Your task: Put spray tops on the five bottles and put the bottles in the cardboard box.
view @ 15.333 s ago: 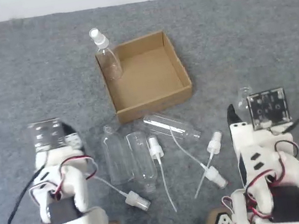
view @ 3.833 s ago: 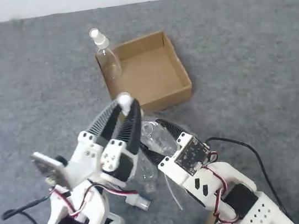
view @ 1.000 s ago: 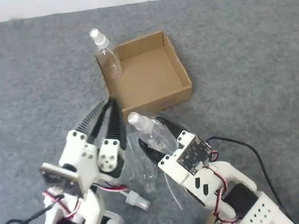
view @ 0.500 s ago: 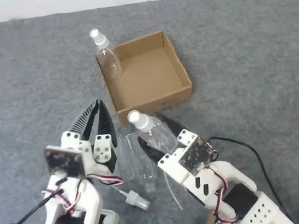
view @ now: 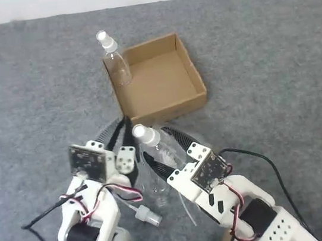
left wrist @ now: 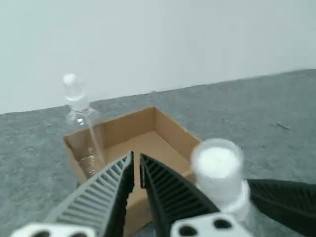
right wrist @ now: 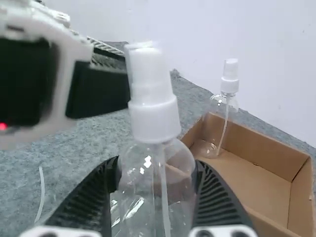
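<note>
At the far left corner of the cardboard box [view: 158, 79], one capped bottle [view: 115, 61] is seen standing upright, so one of five is judged done. Just near of the box, a second bottle [view: 166, 151] with its spray top [view: 140, 133] fitted is gripped upright between the jaws of the right gripper [view: 157, 146]; it is not yet boxed. The left gripper [left wrist: 137, 160] is held just left of that spray top, its jaws almost closed on nothing. On the carpet [view: 275, 80] between the arms, an uncapped bottle [view: 156, 185] and a loose spray top [view: 147, 214] are seen lying. Three bottles are judged left to be capped, and four to be boxed
</note>
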`<state>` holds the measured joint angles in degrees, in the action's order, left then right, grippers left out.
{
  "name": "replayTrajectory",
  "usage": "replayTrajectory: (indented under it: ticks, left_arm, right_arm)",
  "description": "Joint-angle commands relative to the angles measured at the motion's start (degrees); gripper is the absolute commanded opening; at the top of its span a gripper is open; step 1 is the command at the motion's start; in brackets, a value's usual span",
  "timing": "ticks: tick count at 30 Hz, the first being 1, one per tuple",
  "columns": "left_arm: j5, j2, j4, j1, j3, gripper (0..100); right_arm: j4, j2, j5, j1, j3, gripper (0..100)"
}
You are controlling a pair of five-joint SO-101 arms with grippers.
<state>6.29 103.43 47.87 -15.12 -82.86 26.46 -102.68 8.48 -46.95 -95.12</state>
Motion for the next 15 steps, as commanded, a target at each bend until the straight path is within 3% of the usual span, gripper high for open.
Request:
replayTrajectory:
  ticks: [1,12,15]
  left_arm:
    - [-5.01,1.05,-1.14,-5.1,0.48,1]
    - [-5.71,1.05,-1.05,-5.89,-0.04,1]
    - [-9.23,1.05,0.18,-8.44,-0.22,1]
  right_arm:
    - [-0.84,-1.36,-0.26,-1.1,-0.26,0.6]
    - [-0.75,-1.19,-0.09,-0.48,-1.23,0.6]
    - [-0.75,-0.92,-0.09,-0.48,-1.23,0.6]
